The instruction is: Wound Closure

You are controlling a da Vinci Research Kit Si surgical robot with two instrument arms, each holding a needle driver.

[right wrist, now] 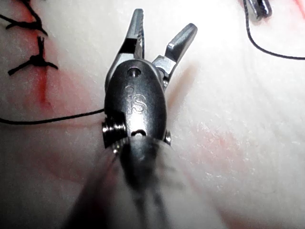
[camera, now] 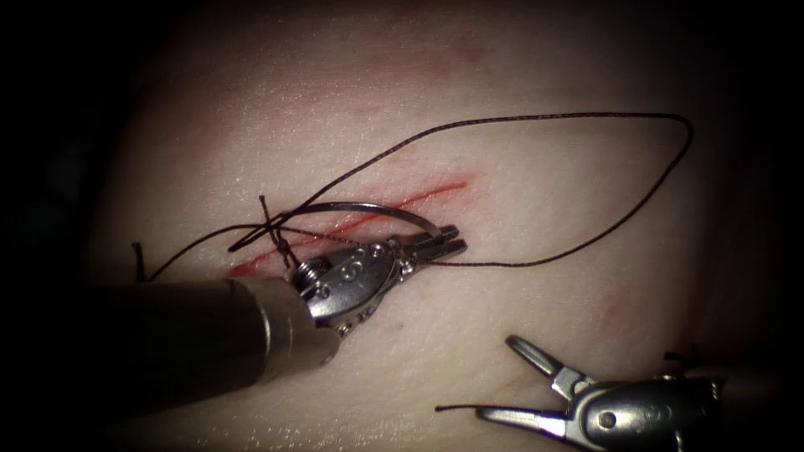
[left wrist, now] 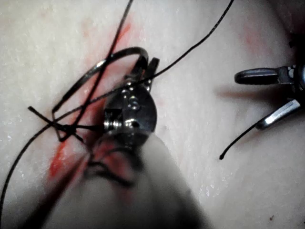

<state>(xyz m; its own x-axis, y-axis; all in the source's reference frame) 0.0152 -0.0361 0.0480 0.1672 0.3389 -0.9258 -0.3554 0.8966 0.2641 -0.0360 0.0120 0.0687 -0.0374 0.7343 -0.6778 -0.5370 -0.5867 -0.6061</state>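
The left tool lies over the red cut with its jaws shut on the curved needle close to its tip. The needle arches back along the cut, and its thread end rests near a tied knot; whether the tip enters the tissue I cannot tell. Dark thread runs from the needle in a wide loop to the right and returns to the cut. The right tool hovers right of the cut, jaws open and holding nothing.
A short loose thread end lies beside the right tool's lower jaw. Another cut end sticks up far left. An older stitch knot sits on a stain of red fluid. Faint red smears mark the tissue.
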